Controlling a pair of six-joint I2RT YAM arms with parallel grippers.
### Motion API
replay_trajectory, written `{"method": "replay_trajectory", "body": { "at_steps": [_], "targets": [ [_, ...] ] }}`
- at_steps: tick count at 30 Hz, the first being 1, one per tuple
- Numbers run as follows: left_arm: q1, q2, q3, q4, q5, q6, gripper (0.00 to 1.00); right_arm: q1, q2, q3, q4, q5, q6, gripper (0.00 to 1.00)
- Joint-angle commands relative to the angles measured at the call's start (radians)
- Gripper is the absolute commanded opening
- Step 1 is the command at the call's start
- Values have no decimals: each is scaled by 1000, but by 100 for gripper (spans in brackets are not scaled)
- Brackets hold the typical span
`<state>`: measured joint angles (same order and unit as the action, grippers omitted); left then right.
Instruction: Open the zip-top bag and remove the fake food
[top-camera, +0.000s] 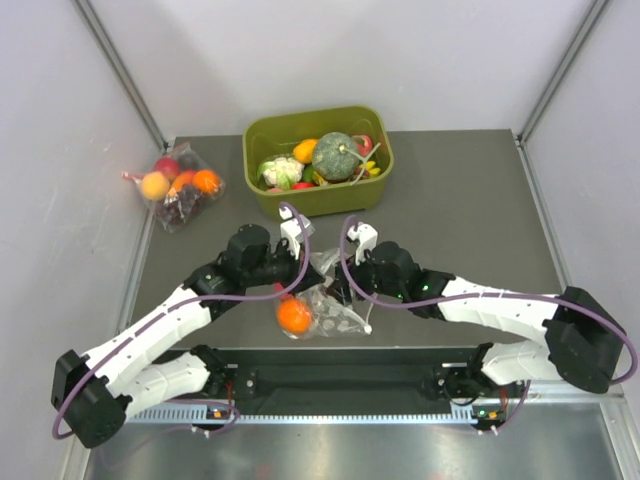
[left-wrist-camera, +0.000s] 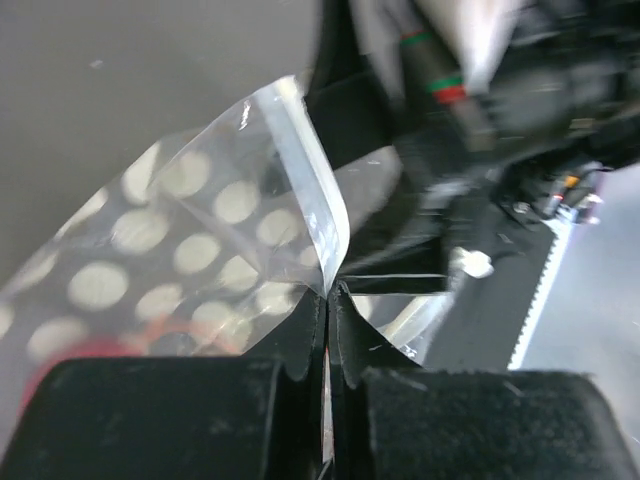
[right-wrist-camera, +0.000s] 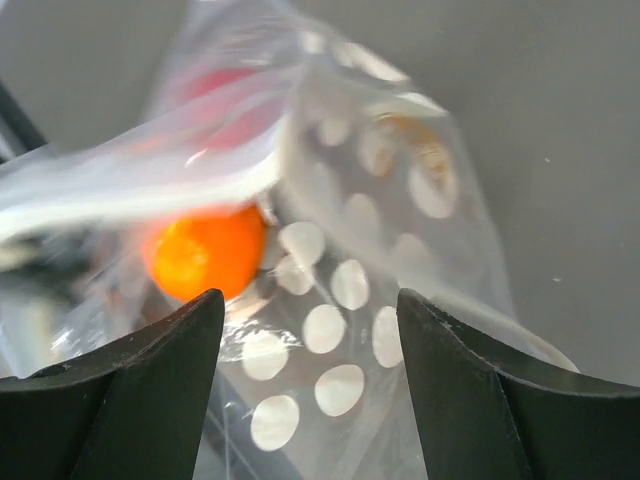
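My left gripper (left-wrist-camera: 328, 292) is clenched tight on a folded edge of the dotted bag (left-wrist-camera: 200, 230), the plastic standing up from between my two fingers. My right gripper (right-wrist-camera: 310, 300) is spread wide, grasping nothing, with the bag just beyond its fingertips. The bag sits between my two wrists near the front edge of the table (top-camera: 460, 200). Inside it I see an orange fruit (right-wrist-camera: 200, 255) and a blurred red fruit (right-wrist-camera: 225, 85) behind it. The dark green pumpkin (top-camera: 335, 155) lies in the green tub (top-camera: 320, 200) farther back.
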<state>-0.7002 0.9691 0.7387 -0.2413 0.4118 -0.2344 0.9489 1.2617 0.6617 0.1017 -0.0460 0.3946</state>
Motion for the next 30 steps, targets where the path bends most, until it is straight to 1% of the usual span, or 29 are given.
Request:
{"method": "replay_trajectory", "body": {
  "at_steps": [1,4,5,7,8,9,10,12,13,14,15,16,17,18,19,20,24,26,30],
  "targets": [
    [2,-13,27,128,157,-3,0,-16,31,3,41,63,13,70],
    [-1,-3,2,230,223,-19,0,-24,53,-17,79,54,26,70],
    [-8,0,-4,269,226,-23,0,-27,56,-25,84,55,30,70],
    [-15,22,2,280,187,-22,1,-44,62,-39,99,60,41,70],
    [-18,29,8,267,170,-17,15,-53,61,-57,105,58,52,70],
    [-18,34,13,257,150,-5,21,-64,58,-68,110,58,58,70],
    [-19,31,16,244,87,0,23,-85,50,-79,121,58,64,69],
    [-19,2,8,206,23,7,39,-111,41,-114,130,51,78,70],
    [-19,-12,-4,191,-41,9,44,-133,33,-123,138,49,81,69],
    [-19,-24,-12,185,-72,9,48,-142,30,-140,139,51,81,69],
    [-19,-47,-19,171,-105,4,60,-150,27,-148,142,49,82,69],
    [-19,-58,-34,163,-128,4,65,-159,19,-154,145,49,82,69],
    [-21,-67,-42,143,-175,-6,68,-162,18,-160,147,23,84,69],
    [-21,-84,-51,132,-201,-16,70,-167,13,-163,148,23,85,69],
    [-22,-92,-67,119,-229,-26,70,-171,7,-166,153,23,85,69],
    [-25,-96,-74,75,-311,-58,70,-174,7,-168,154,23,89,69],
    [-27,-96,-117,-21,-439,-153,70,-182,2,-169,165,8,92,70],
    [-27,-98,-146,-21,-439,-215,69,-182,4,-169,167,1,90,70],
    [-28,-136,-220,-16,-450,-281,68,-182,-4,-169,168,-9,95,69]
  ]
}}
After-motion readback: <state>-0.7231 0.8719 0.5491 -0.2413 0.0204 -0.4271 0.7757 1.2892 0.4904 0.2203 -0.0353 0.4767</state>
